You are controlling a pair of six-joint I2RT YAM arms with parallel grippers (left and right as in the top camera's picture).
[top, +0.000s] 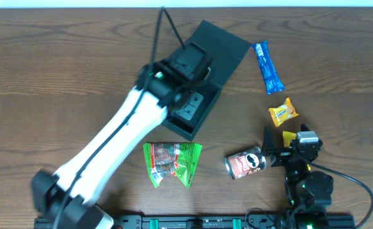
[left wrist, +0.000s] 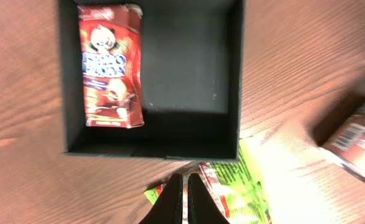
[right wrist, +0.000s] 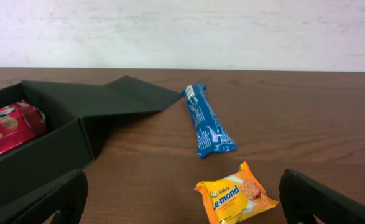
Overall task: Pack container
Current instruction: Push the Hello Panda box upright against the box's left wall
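The dark container (top: pixel 187 129) stands open at the table's middle, its flap lid (top: pixel 221 46) lying flat behind it. In the left wrist view the container (left wrist: pixel 240 93) holds a red Hello Panda box (left wrist: pixel 110 65) along one wall. My left gripper (top: pixel 194 63) hovers over the container, and its fingers (left wrist: pixel 182 194) are shut and empty. My right gripper (right wrist: pixel 182 205) is open low over the table, near a yellow Le-mond packet (right wrist: pixel 235 200), which also shows in the overhead view (top: pixel 283 112).
A green snack packet (top: pixel 172 162) lies in front of the container. A red Pringles can (top: pixel 244 163) lies on its side left of my right gripper (top: pixel 286 141). A blue packet (top: pixel 268 67) lies right of the lid, also in the right wrist view (right wrist: pixel 208 121).
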